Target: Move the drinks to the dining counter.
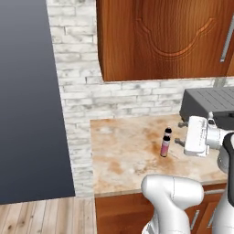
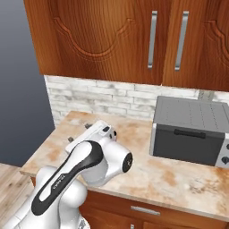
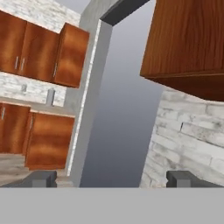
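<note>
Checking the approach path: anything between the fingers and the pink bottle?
No. In the left base view only bare marble counter shows between the open gripper and the small pink bottle; nothing stands in that gap.

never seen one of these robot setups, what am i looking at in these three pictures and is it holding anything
It is a rendered kitchen with a white robot arm on a driving base. Two pictures come from cameras on the base, behind the arm to its left and right. The third comes from a camera on the hand, looking along its pincer, whose two dark tips stand wide apart with nothing between them, so it holds nothing. On the mottled counter stands a small pink bottle with a black cap, just beside the hand. A grey toaster oven sits to the right, under wooden cupboards.
</note>
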